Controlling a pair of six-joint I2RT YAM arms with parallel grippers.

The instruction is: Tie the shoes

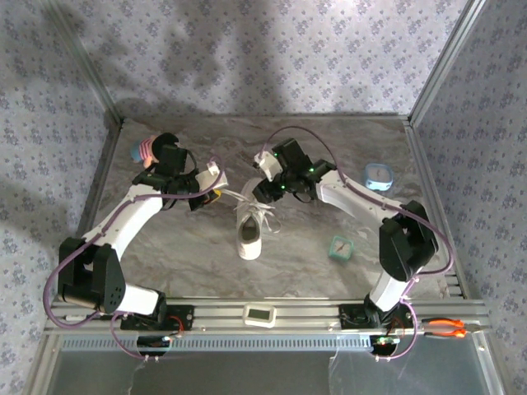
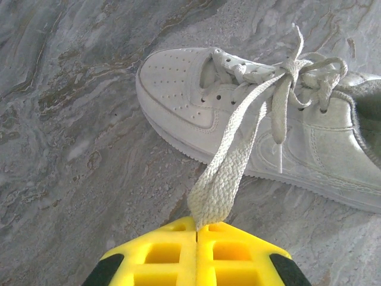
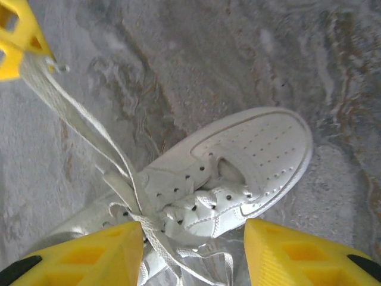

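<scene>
A white low-top sneaker (image 1: 249,232) lies on the marble table, toe toward the back. Its laces (image 2: 229,167) are crossed in a loose knot over the tongue. My left gripper (image 2: 198,225) is shut on the end of one lace, which runs taut up to the knot on the shoe (image 2: 250,119). In the top view that gripper (image 1: 216,195) sits just left of the shoe's toe end. My right gripper (image 3: 193,253) hangs open over the shoe (image 3: 256,155), fingers astride the lace knot with nothing between them. It (image 1: 263,194) hovers above the shoe's toe end.
A small doll (image 1: 146,151) lies at the back left beside the left arm. A blue round clock (image 1: 379,174) and a teal one (image 1: 340,248) sit to the right of the shoe. Orange pliers (image 1: 449,329) rest on the front rail.
</scene>
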